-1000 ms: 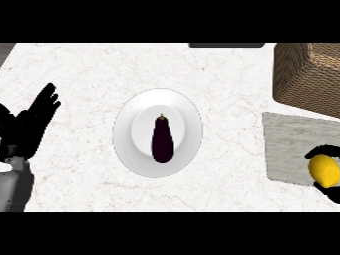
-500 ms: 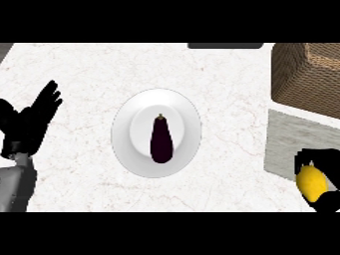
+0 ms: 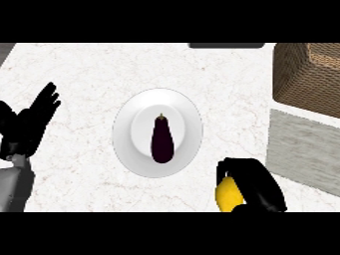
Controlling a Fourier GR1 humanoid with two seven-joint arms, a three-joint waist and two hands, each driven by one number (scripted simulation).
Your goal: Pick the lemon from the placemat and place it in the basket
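Holding the lemon [image 3: 229,193] with curled fingers, the right hand [image 3: 255,187] sits low over bare counter, just left of the placemat [image 3: 308,152]. The pickup looks done; carrying it to the basket [image 3: 318,79] remains. The left hand [image 3: 25,122] rests open, fingers spread.
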